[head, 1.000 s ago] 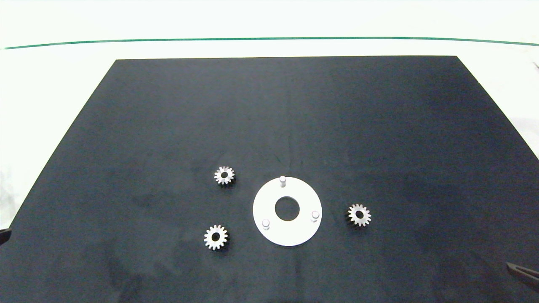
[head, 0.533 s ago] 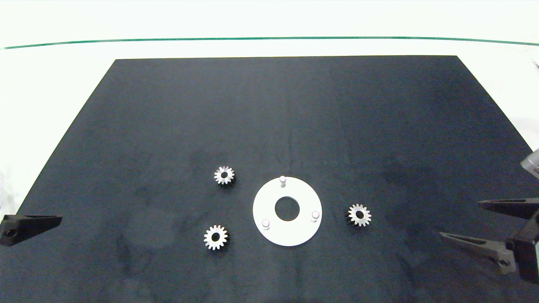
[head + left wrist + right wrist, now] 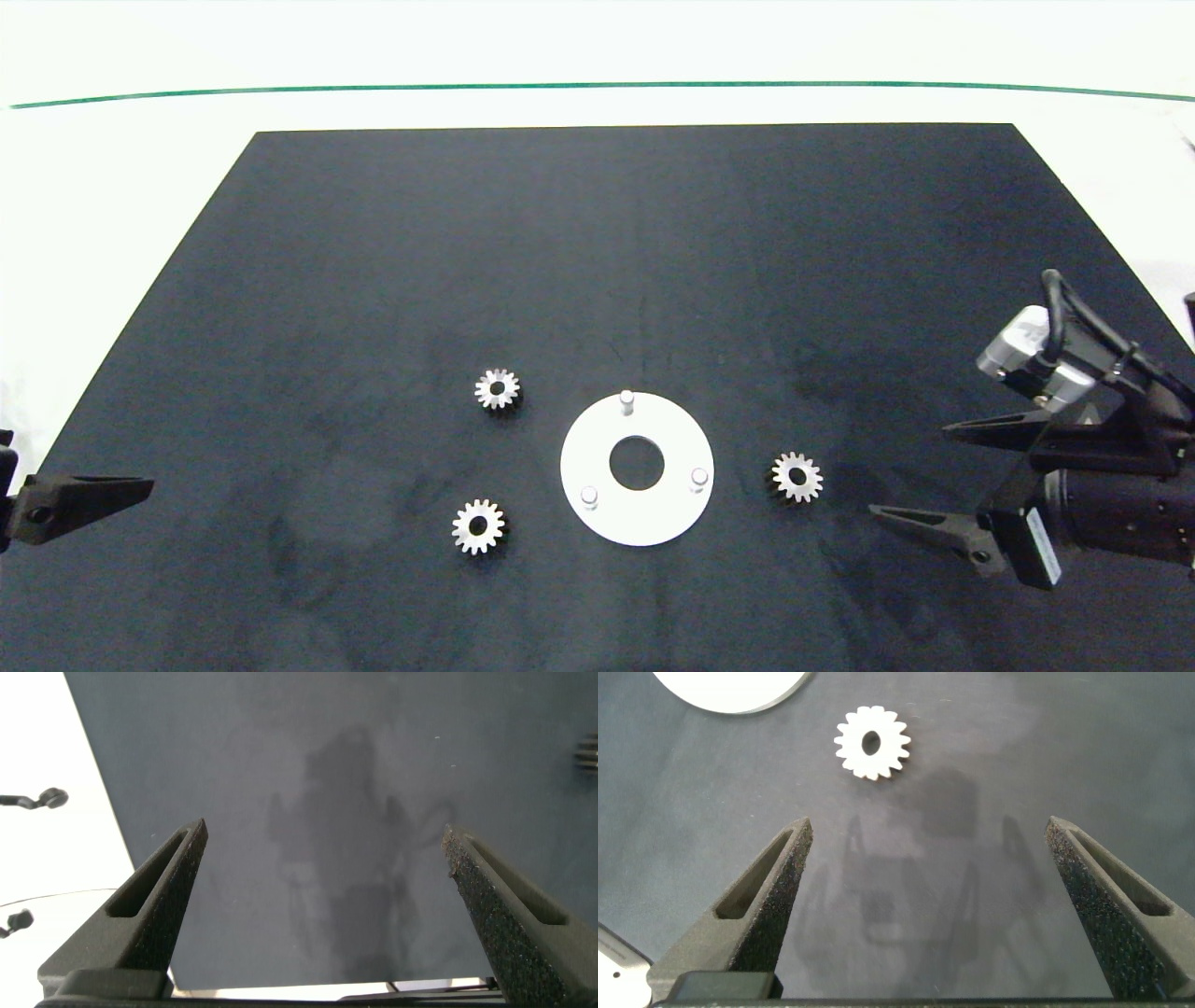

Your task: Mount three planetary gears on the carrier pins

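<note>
The right gripper point(image 3: 910, 471) has advanced in from the 3 o'clock edge over the last second, fingers spread and empty, and now sits near the right gear point(image 3: 796, 477), lined up with it. The left gripper point(image 3: 322, 859), fingers also spread, has entered at 9 o'clock and hangs over the dark mat point(image 3: 597, 280) on the tabletop. All three gears lie flat around the white disc point(image 3: 597, 490); its three pins point(image 3: 626, 400) stand bare. No gear is installed yet; a first pickup looks imminent.
</note>
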